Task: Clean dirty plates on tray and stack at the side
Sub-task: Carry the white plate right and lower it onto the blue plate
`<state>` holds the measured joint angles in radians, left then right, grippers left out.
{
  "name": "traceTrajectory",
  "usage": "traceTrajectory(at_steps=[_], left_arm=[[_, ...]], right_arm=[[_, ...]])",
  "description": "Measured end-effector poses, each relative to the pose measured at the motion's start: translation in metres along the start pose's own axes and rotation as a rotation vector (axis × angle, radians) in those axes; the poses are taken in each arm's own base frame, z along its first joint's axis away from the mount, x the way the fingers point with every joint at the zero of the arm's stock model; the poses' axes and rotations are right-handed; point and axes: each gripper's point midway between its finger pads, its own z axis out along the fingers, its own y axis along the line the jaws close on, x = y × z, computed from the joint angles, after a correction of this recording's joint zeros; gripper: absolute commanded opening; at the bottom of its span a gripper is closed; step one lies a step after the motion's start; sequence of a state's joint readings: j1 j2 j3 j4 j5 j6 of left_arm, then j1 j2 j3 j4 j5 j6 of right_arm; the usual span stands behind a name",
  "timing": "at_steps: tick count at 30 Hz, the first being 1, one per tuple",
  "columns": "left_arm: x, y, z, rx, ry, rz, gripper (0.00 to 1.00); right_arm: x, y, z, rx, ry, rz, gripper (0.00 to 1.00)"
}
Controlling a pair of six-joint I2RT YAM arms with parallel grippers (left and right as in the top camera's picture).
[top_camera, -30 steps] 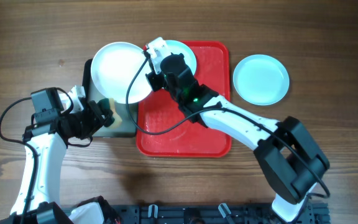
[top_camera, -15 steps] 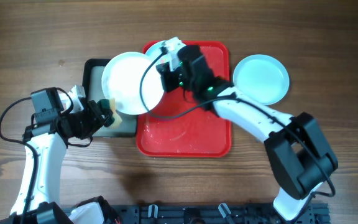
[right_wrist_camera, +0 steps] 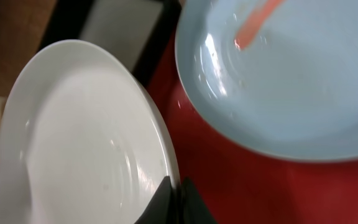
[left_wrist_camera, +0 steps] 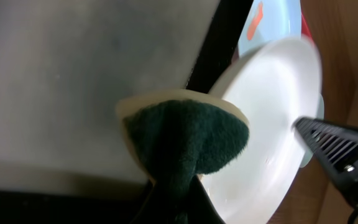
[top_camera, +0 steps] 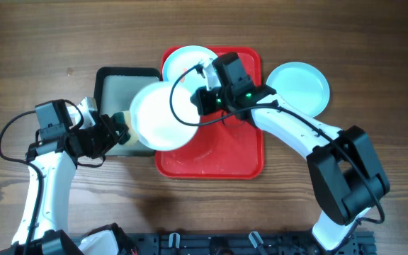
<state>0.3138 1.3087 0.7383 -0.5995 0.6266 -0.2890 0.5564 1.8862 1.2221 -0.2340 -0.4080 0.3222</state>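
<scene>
**Table** (top_camera: 374, 42): one wooden surface, filling the overhead frame.

**Trays, two.** One red tray (top_camera: 218, 152) sits at frame centre. One dark grey tray (top_camera: 115, 85) lies against its left side.

**Plates, three.**
- One white plate (top_camera: 161, 117) sits left of centre, over the border between the two trays. The right gripper (top_camera: 195, 105) is clamped on its right rim, a finger on each face of the plate.
- One light blue plate (top_camera: 183, 64) lies in the red tray's upper left corner and carries one reddish smear (right_wrist_camera: 257, 22).
- One light blue plate (top_camera: 299, 88) lies on the table, just right of the red tray.

**Sponge, one.** The green sponge (left_wrist_camera: 185, 137) is pinched in the closed left gripper (top_camera: 115, 131) at centre left, over the grey tray, at the white plate's left rim. Contact cannot be confirmed.
</scene>
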Motion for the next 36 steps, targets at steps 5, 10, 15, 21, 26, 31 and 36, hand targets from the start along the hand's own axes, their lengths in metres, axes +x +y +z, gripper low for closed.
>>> traceTrajectory(at_steps=[5, 10, 15, 21, 26, 31, 36], left_arm=[[0.0, 0.0, 0.0, 0.0, 0.0, 0.0, 0.04], [-0.001, 0.0, 0.0, 0.002, -0.004, 0.003, 0.04], [-0.002, -0.001, 0.0, 0.003, -0.008, 0.006, 0.04], [-0.004, -0.002, 0.0, 0.006, -0.015, 0.012, 0.04], [-0.004, -0.002, 0.0, 0.006, -0.016, 0.012, 0.04], [-0.004, -0.002, 0.0, 0.006, -0.017, 0.013, 0.04], [-0.005, -0.002, 0.0, 0.006, -0.017, 0.013, 0.04]], right_arm=[[0.026, -0.012, -0.004, 0.027, 0.11, 0.066, 0.04], [0.036, -0.019, -0.01, 0.032, 0.153, 0.087, 0.04], [0.019, -0.025, -0.031, 0.037, 0.098, 0.082, 0.04], [-0.021, -0.059, -0.081, 0.114, -0.056, 0.125, 0.04], [-0.025, -0.124, -0.113, 0.244, -0.105, 0.246, 0.04], [-0.027, -0.182, -0.148, 0.353, -0.17, 0.353, 0.04], [-0.006, -0.233, -0.184, 0.468, -0.176, 0.487, 0.04]])
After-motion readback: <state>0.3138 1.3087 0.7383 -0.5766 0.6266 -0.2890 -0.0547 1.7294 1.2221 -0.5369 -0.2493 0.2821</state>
